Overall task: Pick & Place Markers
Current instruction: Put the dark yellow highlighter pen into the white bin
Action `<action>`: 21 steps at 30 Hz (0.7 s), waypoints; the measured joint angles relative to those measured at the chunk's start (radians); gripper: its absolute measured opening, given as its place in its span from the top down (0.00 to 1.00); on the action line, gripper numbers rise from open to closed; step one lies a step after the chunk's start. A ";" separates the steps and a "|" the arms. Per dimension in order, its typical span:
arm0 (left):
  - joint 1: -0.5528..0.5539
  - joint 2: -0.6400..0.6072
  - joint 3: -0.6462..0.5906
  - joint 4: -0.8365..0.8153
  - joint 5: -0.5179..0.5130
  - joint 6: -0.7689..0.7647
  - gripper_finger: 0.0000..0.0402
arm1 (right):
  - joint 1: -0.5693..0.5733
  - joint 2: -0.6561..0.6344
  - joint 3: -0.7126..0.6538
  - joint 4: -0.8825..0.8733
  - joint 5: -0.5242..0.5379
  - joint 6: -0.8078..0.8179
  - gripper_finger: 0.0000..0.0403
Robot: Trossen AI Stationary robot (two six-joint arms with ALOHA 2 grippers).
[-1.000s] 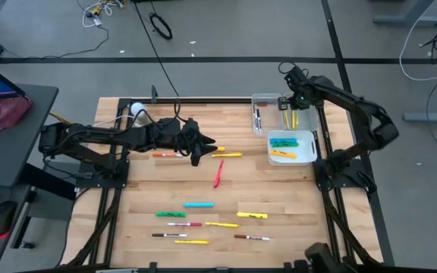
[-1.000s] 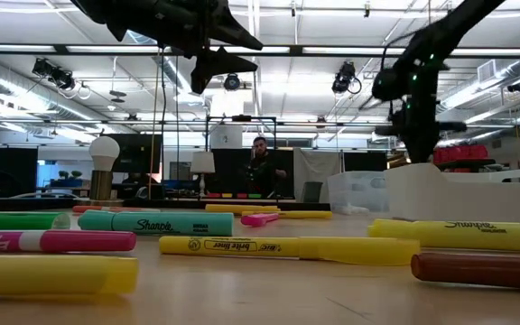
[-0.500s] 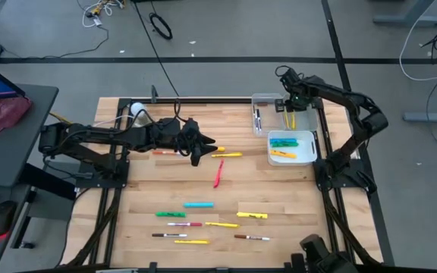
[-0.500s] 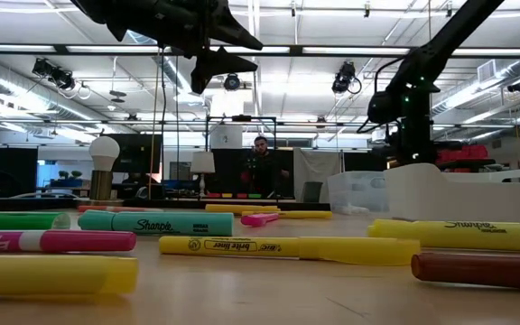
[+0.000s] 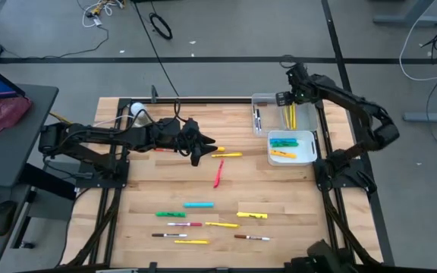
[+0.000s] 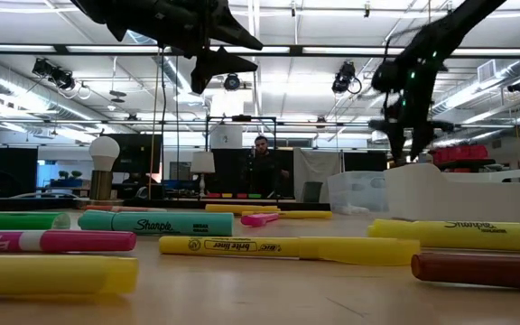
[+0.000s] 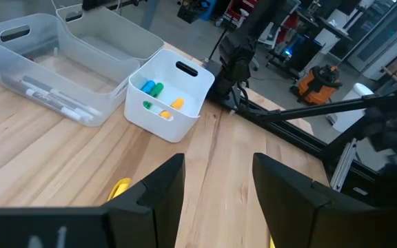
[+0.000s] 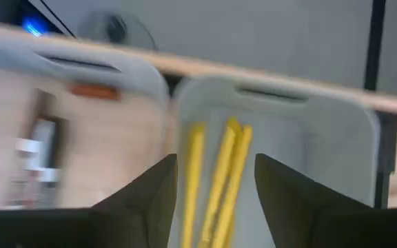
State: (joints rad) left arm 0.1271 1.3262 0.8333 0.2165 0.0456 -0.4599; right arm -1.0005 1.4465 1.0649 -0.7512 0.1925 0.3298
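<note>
High view: the right gripper point(image 5: 292, 76) is seen above the clear bin point(image 5: 298, 115) at the table's far right corner, where thin yellow markers point(image 5: 290, 117) lie. The left gripper point(image 5: 196, 146) is held over mid-table, near a pink marker point(image 5: 218, 174). More markers point(image 5: 203, 222) are scattered on the near half of the table.

Low view: both arms are seen raised above the table.

Left wrist view: the left fingers point(image 7: 154, 193) are seen apart, nothing between them.

Right wrist view: the right fingers point(image 8: 150, 200) are spread, empty, and 3 yellow markers point(image 8: 216, 180) are seen lying in the bin below.
</note>
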 joint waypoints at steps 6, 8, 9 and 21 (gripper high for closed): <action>0.000 0.000 0.000 0.000 0.000 0.000 0.56 | 0.107 -0.204 0.000 0.030 -0.048 0.023 0.52; 0.000 0.000 0.000 0.000 0.000 0.000 0.56 | 0.167 -0.248 0.000 0.051 -0.052 0.041 0.53; 0.000 0.000 0.000 0.000 0.000 0.000 0.56 | 0.196 -0.263 0.000 0.060 -0.053 0.050 0.53; 0.000 0.000 0.000 0.000 0.000 0.000 0.56 | 0.516 -0.284 0.000 0.169 -0.053 0.110 0.58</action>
State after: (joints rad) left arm 0.1268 1.3262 0.8333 0.2165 0.0456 -0.4599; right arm -0.4843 1.1621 1.0649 -0.5818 0.1394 0.4400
